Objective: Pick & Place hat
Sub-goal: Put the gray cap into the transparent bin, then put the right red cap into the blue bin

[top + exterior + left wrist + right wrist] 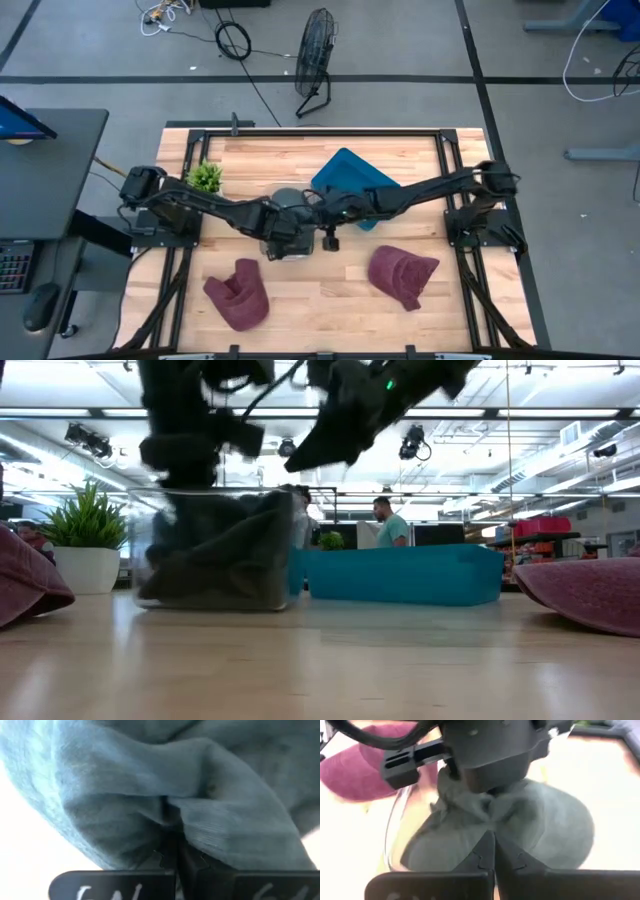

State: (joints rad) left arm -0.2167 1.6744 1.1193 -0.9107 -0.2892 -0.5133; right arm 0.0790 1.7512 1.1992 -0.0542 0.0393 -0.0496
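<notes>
A grey-blue hat (pixel 290 202) lies bunched inside a clear container (pixel 292 550) at the table's middle. My left gripper (pixel 280 226) reaches down into the container and is shut on the hat (pixel 235 845). My right gripper (pixel 318 212) hovers just above the container's right side, shut, touching nothing. Its wrist view looks down past its fingers (pixel 494 840) onto the hat (pixel 550 830) and the left gripper's body (pixel 490 755). In the low view the hat (pixel 230 550) fills the container. My left gripper pinches a raised fold of the hat's cloth (pixel 200 815) between its two fingers, coming from above and pointing down. More than one layer is gathered at the fold. The hat rests in the clear container, slack around the hold.
Two maroon hats lie near the front edge, one left (pixel 238 293), one right (pixel 402 275). A blue tray (pixel 350 178) sits behind the container and a small potted plant (pixel 206 177) at the far left. Bare wood lies between the maroon hats.
</notes>
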